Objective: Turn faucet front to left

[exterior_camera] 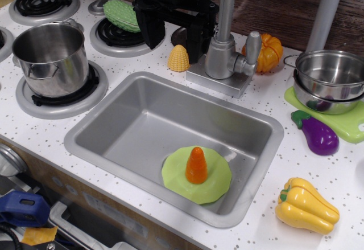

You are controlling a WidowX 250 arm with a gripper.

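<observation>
The faucet [220, 56] is matte silver-grey and stands on its flat base behind the sink [114, 122]. Its thin pipe rises out of the top of the frame and curves to the left. Its stubby lever [251, 47] points to the right. My black gripper [173, 39] hangs just left of the pipe, low over the counter behind the sink. Its two fingers point down with a wide gap between them, so it looks open and empty. The gripper body hides the spout's end.
A yellow corn [178, 58] sits just in front of the gripper and an orange pumpkin [269, 50] behind the lever. A steel pot [50, 57] stands on the left burner. Stacked bowls [330, 79], an eggplant [317, 136] and a yellow pepper [306, 205] lie to the right. A green plate [216, 184] with a carrot [197, 164] lies in the sink.
</observation>
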